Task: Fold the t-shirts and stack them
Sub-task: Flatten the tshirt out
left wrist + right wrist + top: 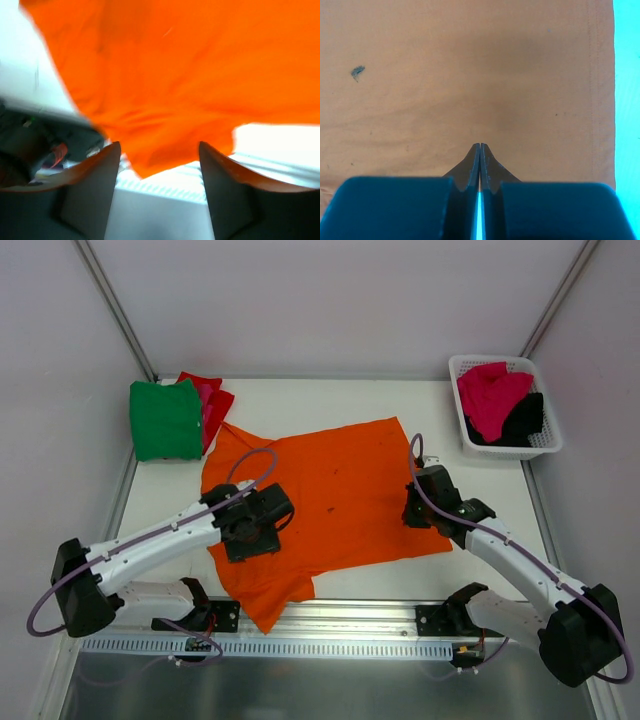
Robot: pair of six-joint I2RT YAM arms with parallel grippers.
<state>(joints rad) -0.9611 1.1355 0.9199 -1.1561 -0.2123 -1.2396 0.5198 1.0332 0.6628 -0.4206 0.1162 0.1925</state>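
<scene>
Orange t-shirt (340,490), one only, lies spread beneath left tool (160,150), released, and right tool (480,146), clenched.

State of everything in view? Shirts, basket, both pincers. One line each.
orange t-shirt: unfolded, spread flat on the table
green t-shirt: folded, far left corner
red t-shirt: folded, partly under the green one
pink t-shirt: crumpled, in the basket
black t-shirt: crumpled, in the basket
basket: upright, holding two shirts
left pincer: open, nothing between the jaws
right pincer: shut, over the orange cloth
</scene>
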